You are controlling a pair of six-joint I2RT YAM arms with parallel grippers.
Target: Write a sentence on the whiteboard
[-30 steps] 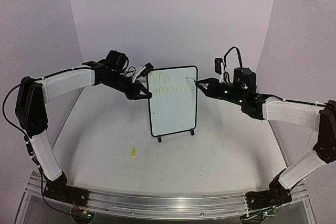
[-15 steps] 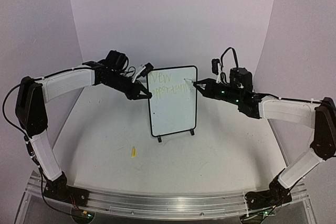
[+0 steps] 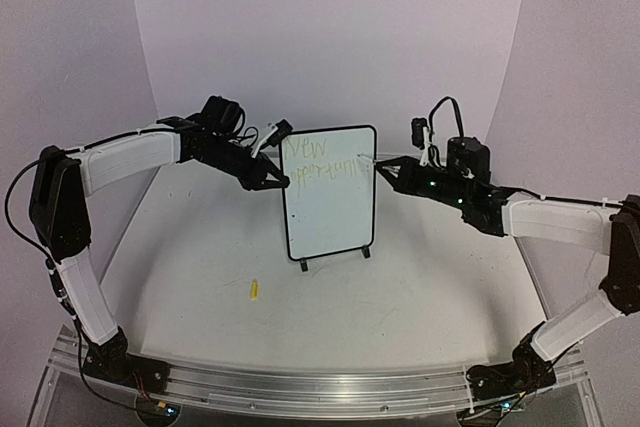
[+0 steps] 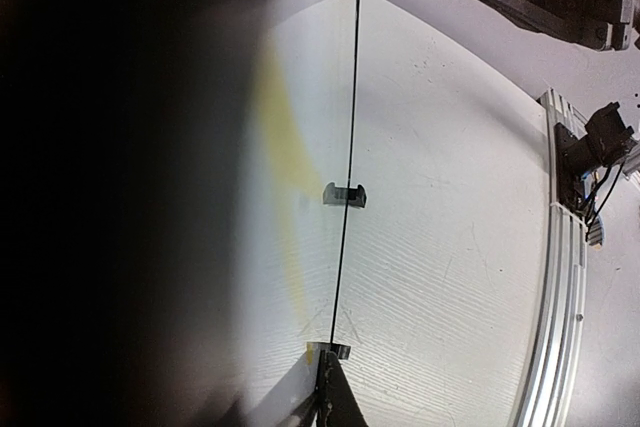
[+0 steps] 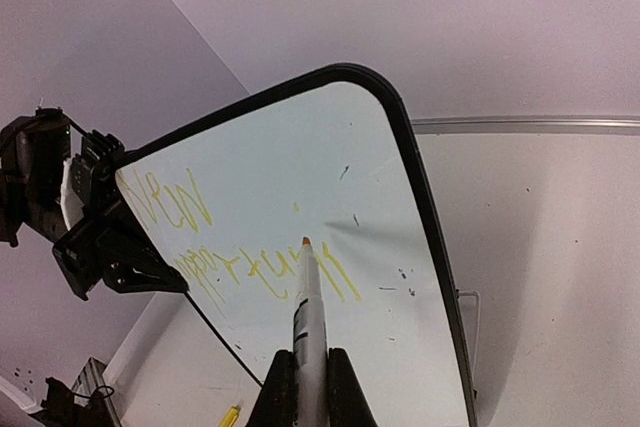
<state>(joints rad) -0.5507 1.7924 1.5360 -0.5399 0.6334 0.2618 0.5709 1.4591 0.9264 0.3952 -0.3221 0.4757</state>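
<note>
Likely light, stiff and tippy, the black-framed white board (image 3: 330, 212) sits edge-clenched in the left pincer (image 3: 275, 181); the right pincer (image 3: 383, 161) grasps a slim white marker (image 5: 308, 302).

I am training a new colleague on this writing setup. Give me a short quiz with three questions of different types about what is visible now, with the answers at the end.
1. True or false: the whiteboard lies flat on the table.
2. What do the jaws of the right arm hold? A) a marker B) an eraser C) nothing
3. How many lines of writing does the sentence fill?

Key: 1 false, it stands upright on its feet; 2 A; 3 two.
</note>
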